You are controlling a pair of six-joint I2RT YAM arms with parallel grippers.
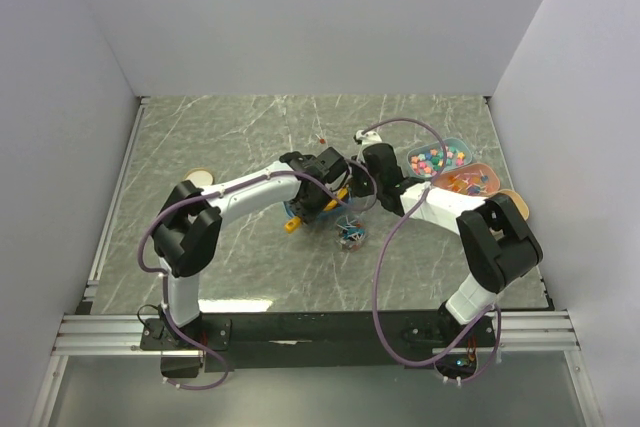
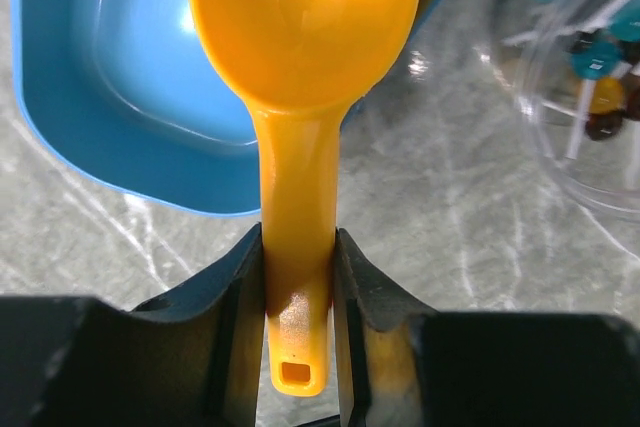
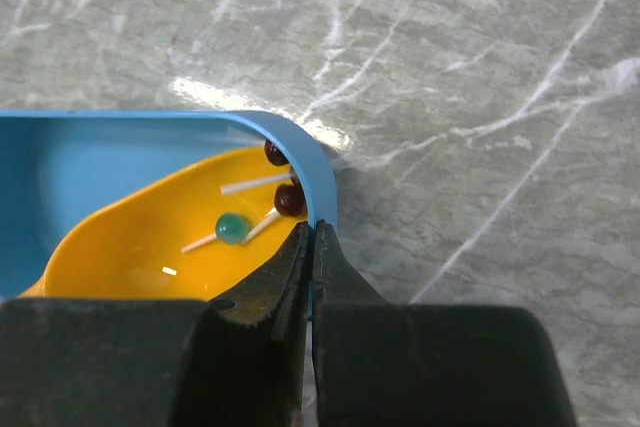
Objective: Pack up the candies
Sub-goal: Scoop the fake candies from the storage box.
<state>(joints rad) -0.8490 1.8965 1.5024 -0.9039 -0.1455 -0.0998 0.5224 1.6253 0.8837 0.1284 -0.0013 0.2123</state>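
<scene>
Left gripper [image 2: 298, 247]: the fingers are clamped on the handle of the orange scoop [image 2: 305, 27], one finger on each side. The scoop bowl reaches over the blue tray [image 2: 110, 97].

Right gripper [image 3: 313, 237]: the fingers are pressed together, pinching the rim of the blue tray at its rounded corner.

The candies [image 3: 232, 228]: four on white sticks, one teal and three dark brown, lie in the scoop bowl, close against the blue tray's corner wall. More candies sit in a clear container [image 1: 350, 237], which stands on the marble table [image 1: 250, 127] just beside the blue tray, on the side towards the arm bases.

Right of the blue tray, past the right gripper, are a tray of pastel sweets [image 1: 438, 159] and a tray of orange-red sweets [image 1: 465, 182].
</scene>
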